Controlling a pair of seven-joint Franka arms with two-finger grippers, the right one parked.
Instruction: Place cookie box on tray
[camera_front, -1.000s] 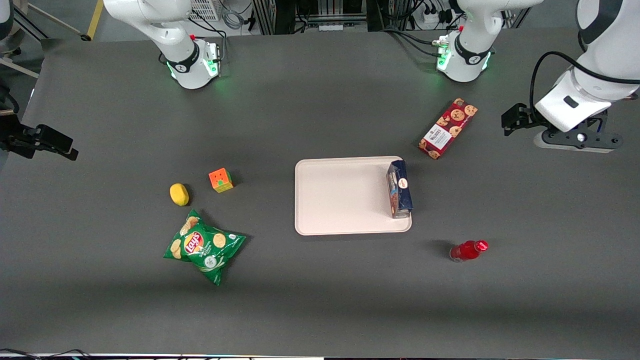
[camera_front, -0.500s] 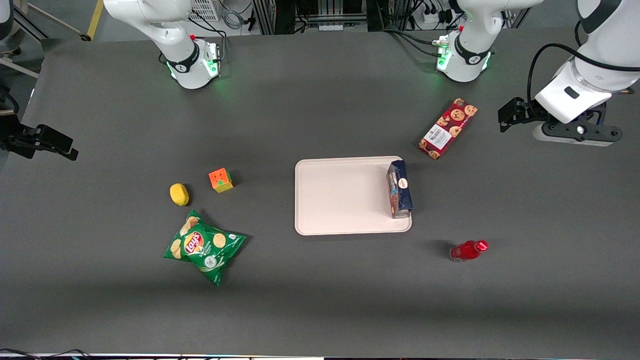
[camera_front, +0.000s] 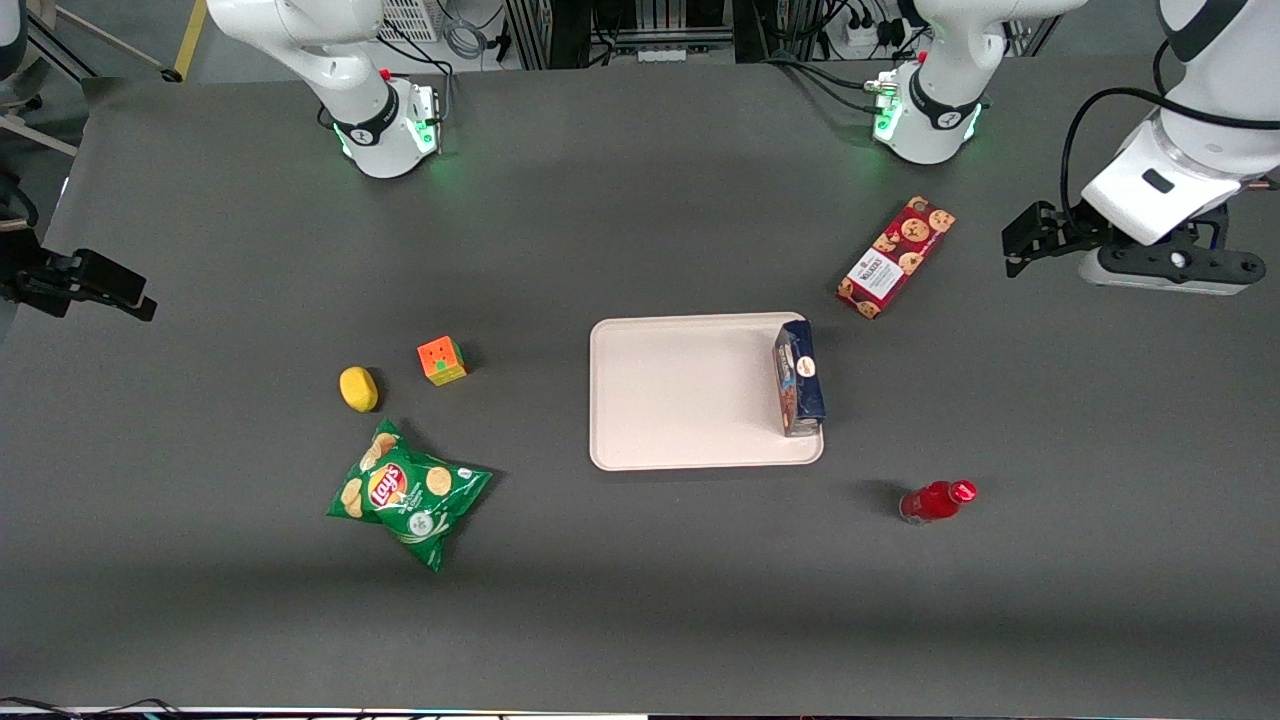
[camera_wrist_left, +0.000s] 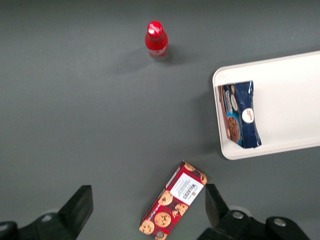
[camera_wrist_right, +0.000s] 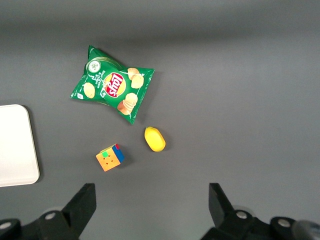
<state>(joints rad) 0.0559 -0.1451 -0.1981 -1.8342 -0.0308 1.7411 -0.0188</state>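
front view: the long dark navy-blue cookie box (camera_front: 800, 377) is seen on edge on the large pale cream-pink tray (camera_front: 680, 400), inside its rim, so placement is judged done. the gripper (camera_front: 1160, 275) is raised well apart from the tray.

left wrist view: the gripper's fingers (camera_wrist_left: 79, 209) are shown spread, holding nothing, above a red cookie carton (camera_wrist_left: 173, 205) near the tray.

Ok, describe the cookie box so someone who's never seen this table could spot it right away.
Find the big cream-pink tray mid-table. The cookie box lies on it, along the edge toward the working arm's open gripper. It is navy blue with a round white mark, unlike the red cookie box on the bare table.
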